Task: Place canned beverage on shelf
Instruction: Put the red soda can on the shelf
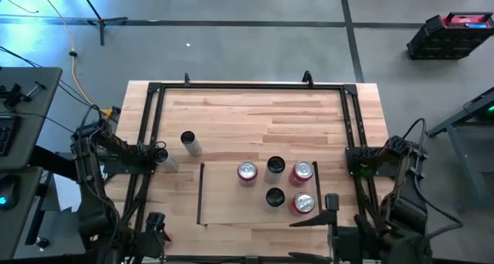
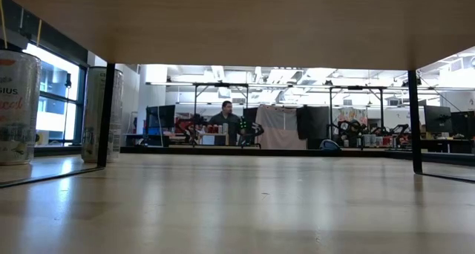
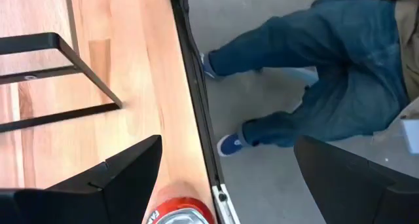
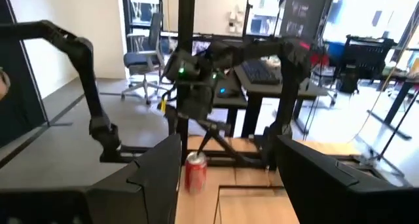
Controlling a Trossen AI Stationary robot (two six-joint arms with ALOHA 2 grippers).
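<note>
While the left claw (image 3: 226, 145) hung wide open and empty, the red, silver-topped beverage can (image 3: 180, 212) stood low between its fingers, at the edge of the plank-wood tabletop (image 3: 141, 86). A sound grasp probably called for closing squarely on the can's mid-body. The pale-wood, dark-railed shelf (image 1: 224, 198), beyond this claw, carried five cans. The right claw (image 4: 226, 152) sat part-open and empty beside the shelf.
</note>
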